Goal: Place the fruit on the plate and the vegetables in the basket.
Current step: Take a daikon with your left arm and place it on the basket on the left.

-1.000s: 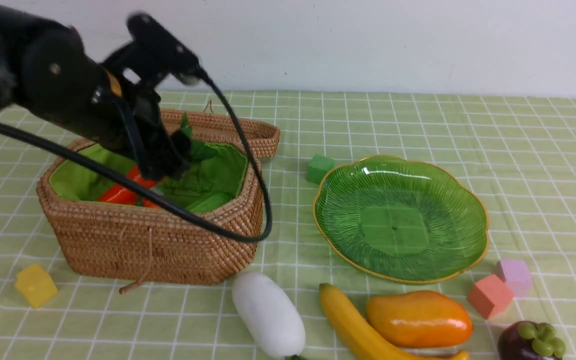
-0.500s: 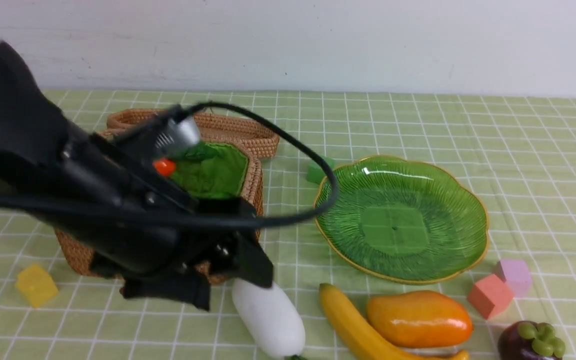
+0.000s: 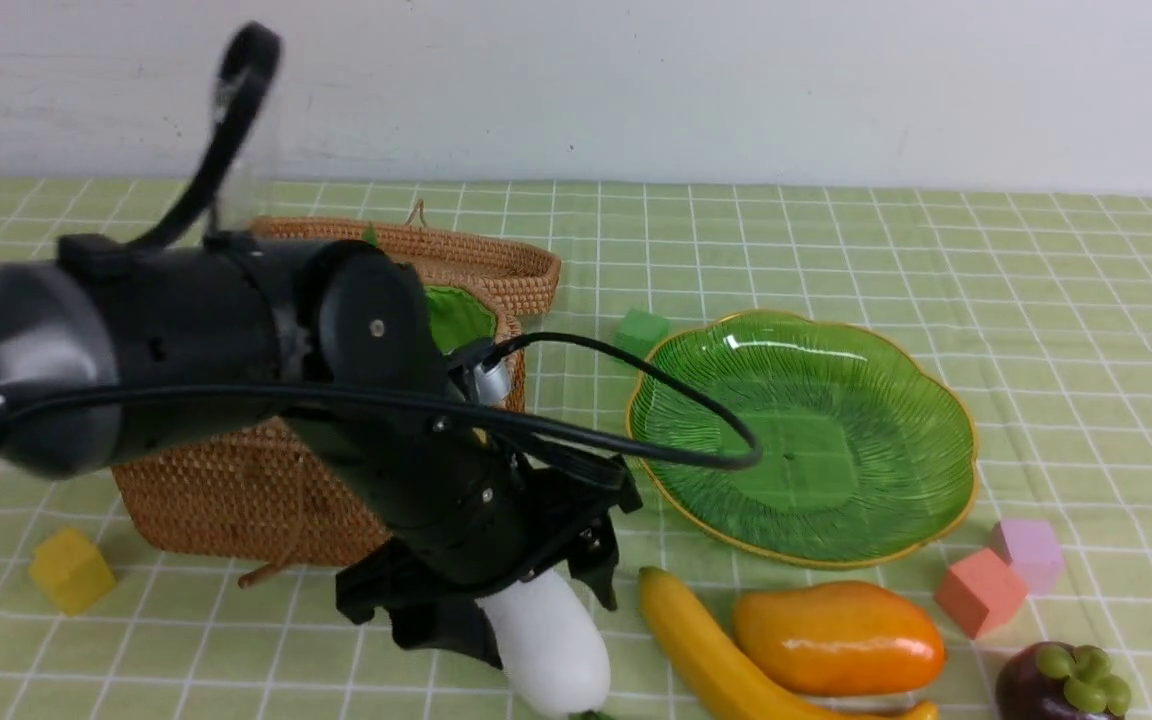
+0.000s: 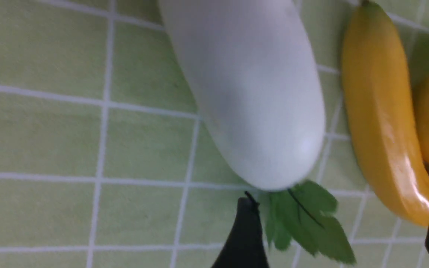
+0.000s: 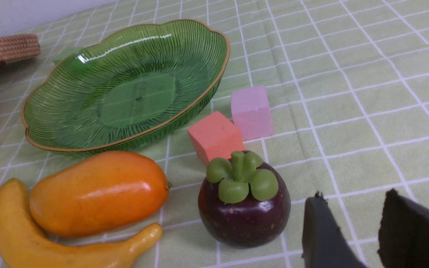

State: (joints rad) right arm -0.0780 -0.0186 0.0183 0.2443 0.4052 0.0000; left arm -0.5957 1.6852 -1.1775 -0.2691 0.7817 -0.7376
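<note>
The white radish [image 3: 556, 640] lies on the cloth in front of the basket [image 3: 236, 490]. My left gripper [image 3: 521, 610] is open and low over it, one finger on each side. In the left wrist view the radish [image 4: 251, 93] fills the middle and its green leaves [image 4: 304, 212] lie between the open jaws. Banana [image 3: 706, 650], mango [image 3: 836, 640] and mangosteen [image 3: 1061, 685] lie at the front right, near the empty green plate [image 3: 856, 430]. My right gripper [image 5: 354, 201] is open and empty beside the mangosteen [image 5: 244, 208]. My left arm hides the basket's inside.
The basket's woven lid [image 3: 496, 260] lies open behind it. Foam cubes are scattered about: yellow [image 3: 71, 570] at the front left, green [image 3: 641, 335] behind the plate, salmon [image 3: 981, 592] and lilac [image 3: 1029, 550] beside the mangosteen. A black cable [image 3: 696, 400] loops over the plate's left edge.
My left arm has swung out of the basket towards the front and come down over the white radish, jaws still open. The fruit, the plate and the cubes have not moved.
</note>
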